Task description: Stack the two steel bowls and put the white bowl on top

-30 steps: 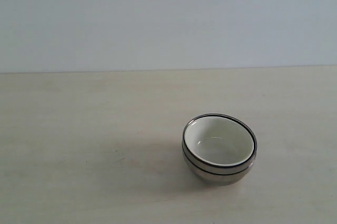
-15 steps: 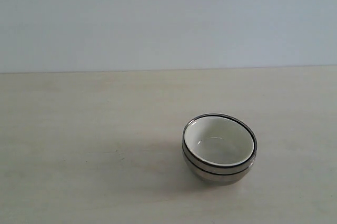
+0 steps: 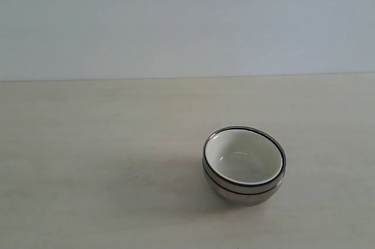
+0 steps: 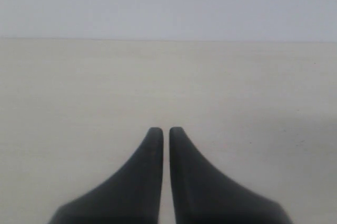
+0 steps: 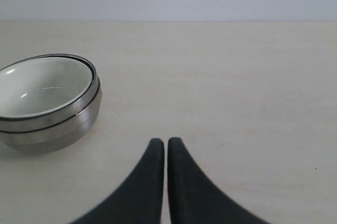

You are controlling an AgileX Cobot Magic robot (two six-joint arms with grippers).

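The white bowl [image 3: 243, 156] sits nested inside the two steel bowls [image 3: 245, 194], stacked on the worktop [image 3: 88, 143]. The right gripper [image 5: 161, 142] hangs near the steel bowls without touching them, its fingers [image 5: 150, 176] together on nothing. The left gripper [image 4: 164, 130] also has its fingers [image 4: 147, 171] together.

The left end effector [image 4: 166, 130] has its dark jaws closed tip to tip; the right end effector [image 5: 166, 142] is closed likewise.
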